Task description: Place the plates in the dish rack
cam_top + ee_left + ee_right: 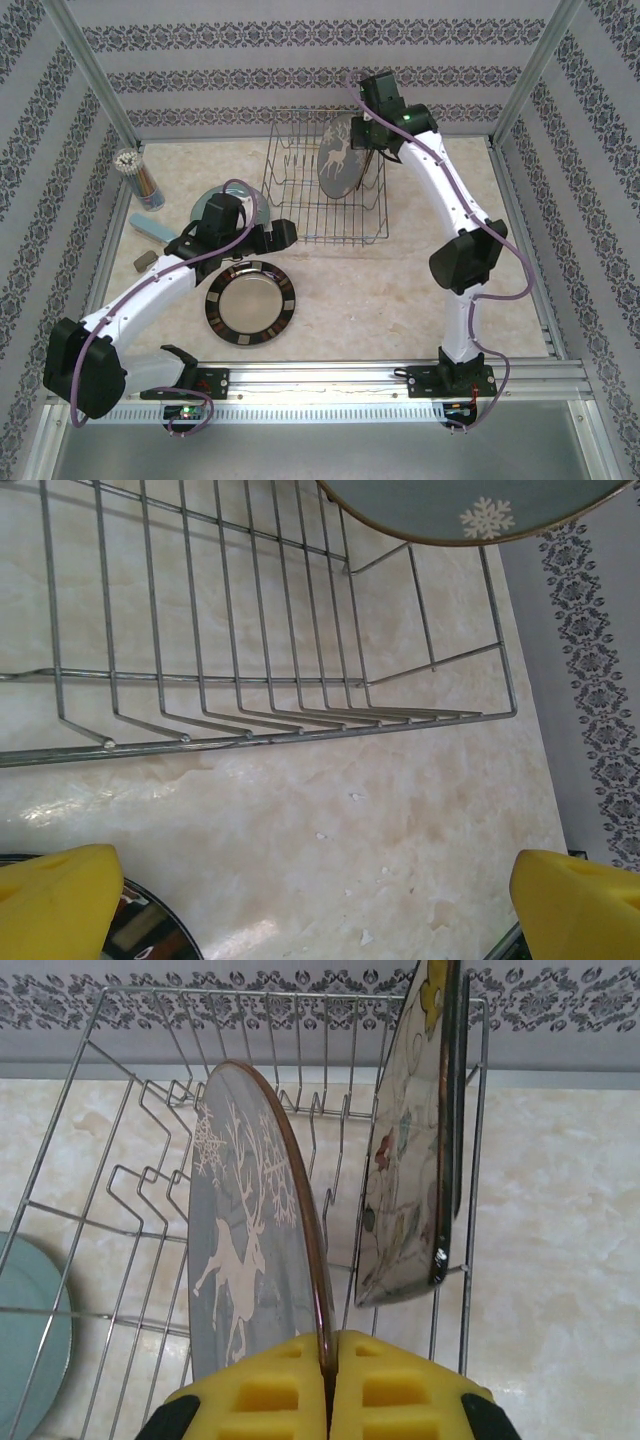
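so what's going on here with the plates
The right pincer is clamped on the rim of the reindeer plate, holding it upright among the tines of the dish rack. The square floral plate already stands on edge in the rack beside it. The left pincer is open, holding nothing, near the rack's front. The light-blue plate and the black-rimmed plate lie flat on the table, not yet loaded.
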